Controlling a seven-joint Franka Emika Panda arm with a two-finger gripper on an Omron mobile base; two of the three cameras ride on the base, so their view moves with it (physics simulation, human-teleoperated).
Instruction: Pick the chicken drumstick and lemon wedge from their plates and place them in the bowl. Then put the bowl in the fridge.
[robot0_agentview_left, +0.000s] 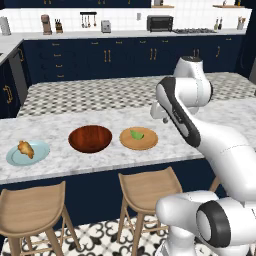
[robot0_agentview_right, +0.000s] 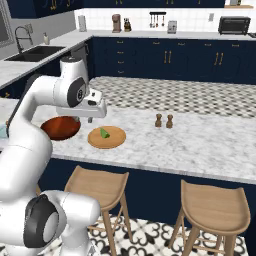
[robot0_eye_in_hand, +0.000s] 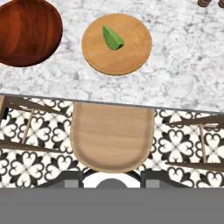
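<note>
Our gripper (robot0_agentview_right: 86, 119) hangs above the counter's near edge, holding nothing; we cannot tell how wide its jaws stand. We judge the first pick not yet begun: both foods lie on their plates and the bowl (robot0_agentview_left: 90, 138) is empty. Next we must reach forward and down, likely to the lemon (robot0_eye_in_hand: 113, 39), a small smooth green wedge on the flat tan wooden plate (robot0_eye_in_hand: 131, 57). The glossy red-brown bowl sits just beside it. The lumpy golden drumstick (robot0_agentview_left: 25, 148) rests on the pale blue plate (robot0_agentview_left: 40, 152) beyond, on speckled marble counter (robot0_agentview_left: 75, 120).
</note>
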